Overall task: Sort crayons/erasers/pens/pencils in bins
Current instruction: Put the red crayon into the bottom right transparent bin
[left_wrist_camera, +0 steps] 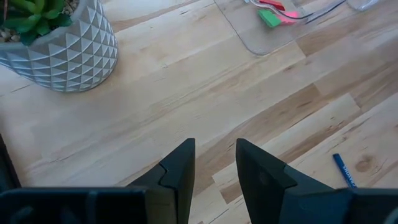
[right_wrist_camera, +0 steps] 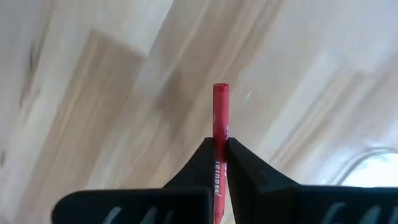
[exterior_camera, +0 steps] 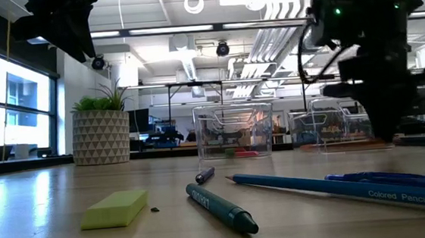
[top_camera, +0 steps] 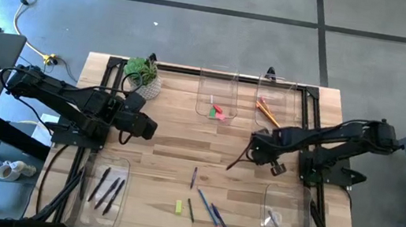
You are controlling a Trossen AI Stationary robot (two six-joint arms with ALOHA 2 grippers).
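Note:
My right gripper [right_wrist_camera: 219, 144] is shut on a red stick [right_wrist_camera: 220, 112] over the middle right of the table [top_camera: 165, 156]. In the high view it [top_camera: 260, 149] shows with its cable [top_camera: 237, 163] slanting away toward the near left. My left gripper [left_wrist_camera: 214, 167] stands open with nothing between its fingers, and shows at the table's left [top_camera: 145, 127]. On the near middle lie a yellow-green eraser [top_camera: 179, 206], a dark green stick [top_camera: 191, 210], blue sticks [top_camera: 213, 210] and a dark pen [top_camera: 194, 177]. Two bins stand far: one [top_camera: 218, 92] holds erasers [top_camera: 217, 112], one [top_camera: 277, 104] pencils [top_camera: 268, 113]. My right gripper pinches the red stick between its two fingertips, which close on its two sides [right_wrist_camera: 220, 129]. The stick's flat free end [right_wrist_camera: 220, 90] sticks out past the fingertips. The fingers come from above, pointing down. I cannot tell whether the stick's far end is clear of the table.
A potted plant [top_camera: 143, 77] stands at the far left. A bin [top_camera: 105, 187] with dark pens is at the near left, and another bin [top_camera: 283, 220] at the near right. In the low view the eraser [exterior_camera: 115, 209] and a teal stick [exterior_camera: 221, 207] lie close.

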